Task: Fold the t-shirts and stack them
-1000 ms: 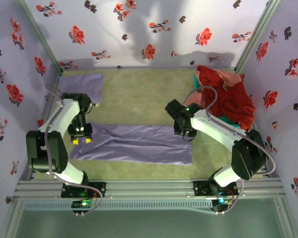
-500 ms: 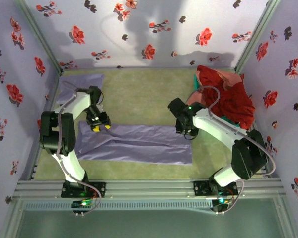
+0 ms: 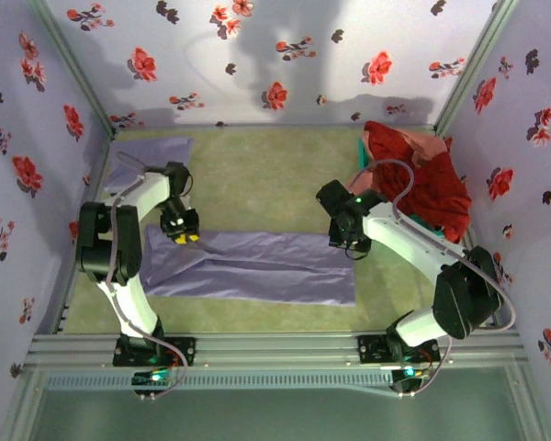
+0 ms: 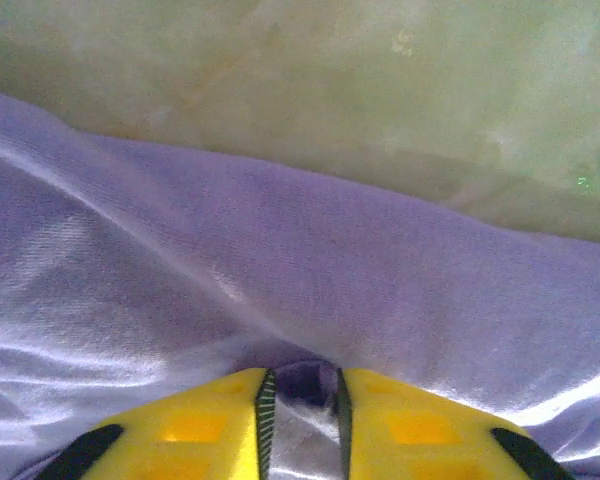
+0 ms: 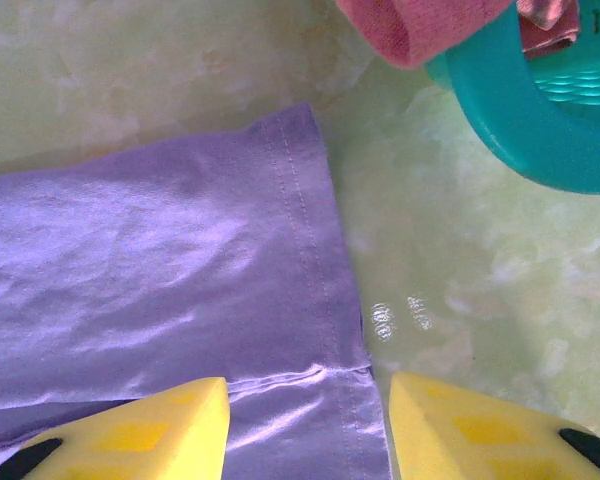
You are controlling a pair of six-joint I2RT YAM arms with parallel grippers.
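From the top view a lavender t-shirt (image 3: 248, 266) lies as a long band across the near half of the green table (image 3: 257, 170), with a second lavender t-shirt (image 3: 151, 158) lying flat in the far left corner and a heap of red t-shirts (image 3: 427, 184) against the right wall. The left gripper (image 3: 185, 237) is down on the far left corner of the long band, and the right gripper (image 3: 349, 248) is above its far right corner. In the left wrist view the left gripper (image 4: 300, 405) has its yellow fingers (image 4: 215, 425) drawn almost together, with a small ridge of the lavender t-shirt (image 4: 280, 260) lying in the narrow slot between them, and bare table (image 4: 400, 80) beyond the cloth's edge. In the right wrist view the right gripper (image 5: 310, 425) has its yellow fingers (image 5: 140, 435) spread wide with nothing clamped, straddling the stitched hem of the lavender t-shirt (image 5: 160, 270); past that hem is bare table (image 5: 460, 290), then the rim of a teal basket (image 5: 500, 110) with a pink t-shirt (image 5: 420, 25) hanging over it
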